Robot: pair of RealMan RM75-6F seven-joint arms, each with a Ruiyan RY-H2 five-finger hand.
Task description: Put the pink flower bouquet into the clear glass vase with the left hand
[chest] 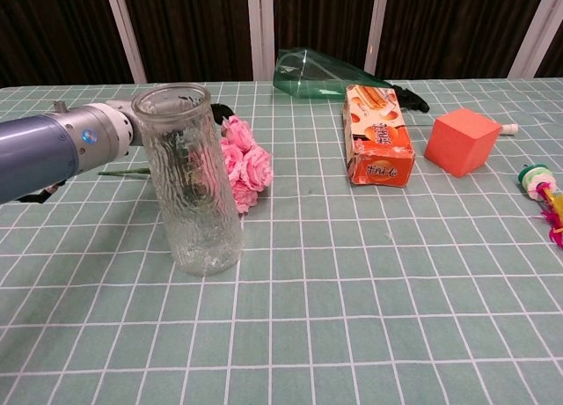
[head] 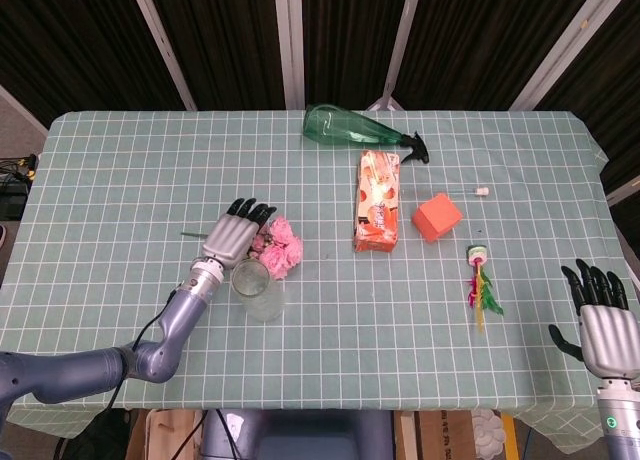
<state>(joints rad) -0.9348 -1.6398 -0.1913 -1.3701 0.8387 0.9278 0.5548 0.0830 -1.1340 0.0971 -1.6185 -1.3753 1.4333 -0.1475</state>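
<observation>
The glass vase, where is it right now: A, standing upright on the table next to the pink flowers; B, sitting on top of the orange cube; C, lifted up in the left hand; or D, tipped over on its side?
A: the glass vase stands upright on the table with its open mouth up, the pink flowers lying just behind it, and the left hand is over the flowers, not holding the vase.

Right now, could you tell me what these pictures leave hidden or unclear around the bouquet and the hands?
- Left hand: head view shows only its back over the pink flower bouquet, so grip is unclear; in chest view the clear glass vase hides it.
- Bouquet leaves: covered by that hand.
- Right hand: absent from chest view.
</observation>
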